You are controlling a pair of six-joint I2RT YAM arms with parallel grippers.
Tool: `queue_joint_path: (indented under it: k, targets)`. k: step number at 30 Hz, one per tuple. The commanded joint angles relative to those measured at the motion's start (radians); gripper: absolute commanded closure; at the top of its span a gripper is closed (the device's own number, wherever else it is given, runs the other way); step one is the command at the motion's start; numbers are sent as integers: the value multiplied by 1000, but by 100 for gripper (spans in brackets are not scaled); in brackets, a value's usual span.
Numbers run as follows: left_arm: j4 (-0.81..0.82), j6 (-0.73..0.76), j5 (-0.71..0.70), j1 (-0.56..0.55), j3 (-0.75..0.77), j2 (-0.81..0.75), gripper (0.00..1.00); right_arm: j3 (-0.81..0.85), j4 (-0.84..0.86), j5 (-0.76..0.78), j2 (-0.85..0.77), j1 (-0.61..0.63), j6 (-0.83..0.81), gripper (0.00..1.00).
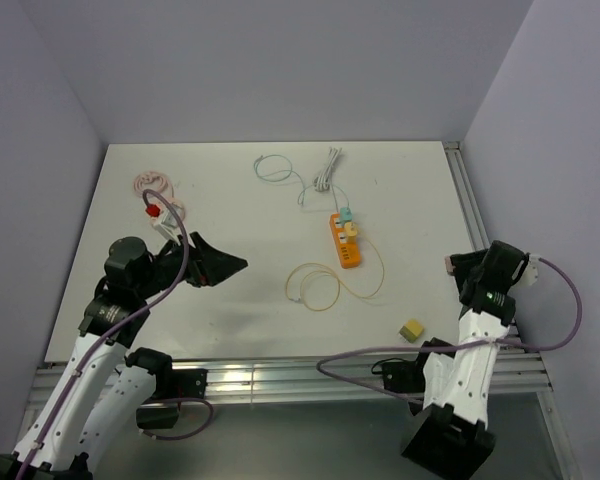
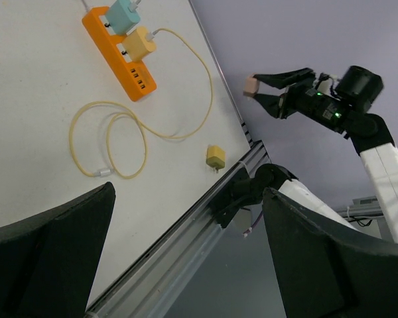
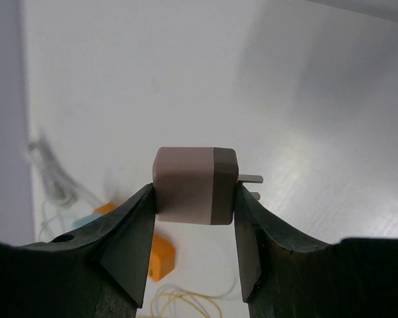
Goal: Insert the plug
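The plug (image 3: 196, 184) is a pinkish-brown cube with two metal prongs (image 3: 251, 179) pointing right. My right gripper (image 3: 194, 199) is shut on its two sides and holds it in the air. From above, that gripper's fingertips and the plug (image 1: 448, 263) are just inside the table's right edge. The orange power strip (image 1: 345, 240) lies mid-table with a teal plug (image 1: 347, 214) and a yellow plug (image 1: 350, 229) seated in it. My left gripper (image 1: 230, 265) hovers open over the left part of the table, nothing between its fingers. In the left wrist view the strip (image 2: 116, 56) is at the top left.
A loose yellow plug (image 1: 411, 329) lies near the front right edge. A yellow cable (image 1: 315, 285) loops in front of the strip. White (image 1: 327, 170) and teal (image 1: 272, 168) cables lie at the back. A pink cable (image 1: 152, 184) sits far left.
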Motion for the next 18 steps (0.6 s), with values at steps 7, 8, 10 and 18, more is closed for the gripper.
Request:
queue_joint_path:
  k: [7, 8, 10, 18]
  targets:
    - [51, 24, 25, -3, 41, 77, 2, 146, 216, -403, -131, 186, -238, 100]
    - [38, 27, 23, -4, 51, 83, 2, 159, 228, -422, -119, 227, -250, 100]
    - [37, 28, 17, -4, 66, 97, 2, 197, 262, -440, -76, 385, -262, 100]
    - [135, -48, -70, -86, 36, 105, 5, 251, 346, -423, 42, 820, -256, 100]
